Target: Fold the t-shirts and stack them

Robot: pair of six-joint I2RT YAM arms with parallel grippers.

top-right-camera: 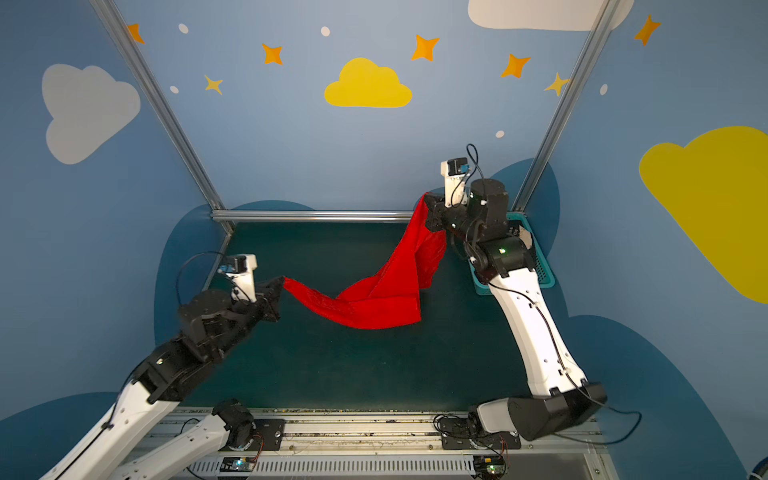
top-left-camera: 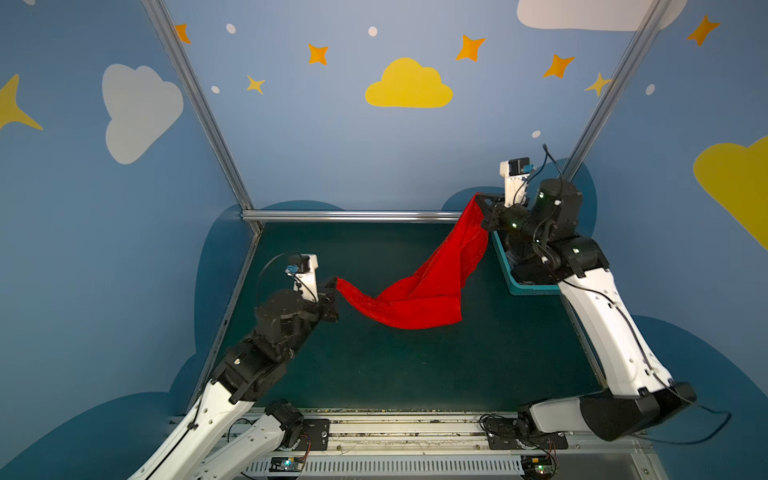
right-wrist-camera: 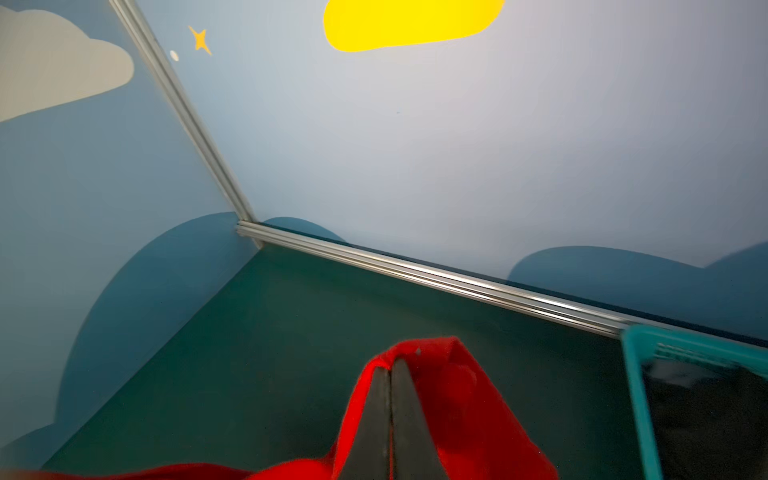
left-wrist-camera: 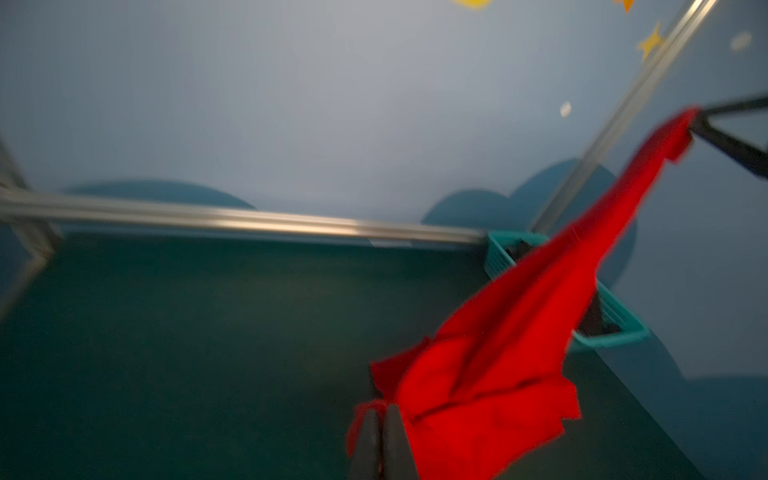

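The dark green surface [top-left-camera: 374,365] lay bare along the near edge and the left side, the widest room for spreading. The back rail [top-left-camera: 353,215] and the side walls closed in the far corners. The red t-shirt [top-left-camera: 419,299] hung slack and twisted between both arms, its low belly over mid-surface; whether it touched was unclear. Lowered like that, it would likely land bunched, with layers doubled. The teal basket [top-left-camera: 536,287], holding black cloth [right-wrist-camera: 706,415], sat at the far right edge just beside the raised end, so a swinging hem might snag its rim. The right fingers [right-wrist-camera: 376,419] were clenched on a thin fold and the left fingers [left-wrist-camera: 368,440] on a corner. A hard pull apart could strip either pinch.
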